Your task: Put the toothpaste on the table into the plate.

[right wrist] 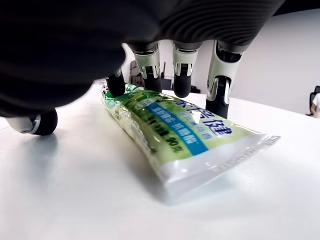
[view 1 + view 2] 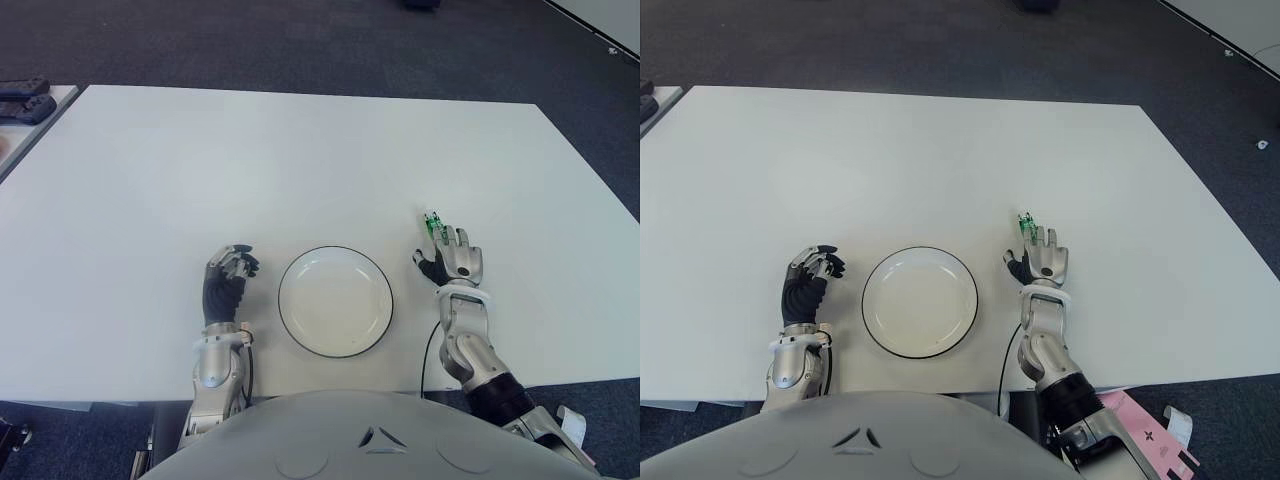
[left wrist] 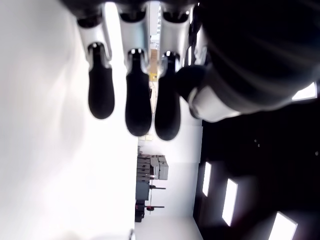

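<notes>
A green and white toothpaste tube (image 1: 175,135) lies flat on the white table (image 2: 250,160), just right of the white plate with a dark rim (image 2: 335,300). My right hand (image 2: 455,255) hovers over the near part of the tube, so only its far end (image 2: 432,222) shows in the eye views. Close up, several fingertips (image 1: 182,89) come down onto the tube's top, while the thumb (image 1: 42,122) stands apart on the table beside it. The hand is open, not closed around the tube. My left hand (image 2: 228,275) shows left of the plate, fingers loosely bent and holding nothing.
Dark devices (image 2: 25,100) lie on a neighbouring table at the far left. The table's front edge runs close under both wrists. Dark carpet surrounds the table. A pink sheet (image 2: 1150,430) shows on the floor at the lower right.
</notes>
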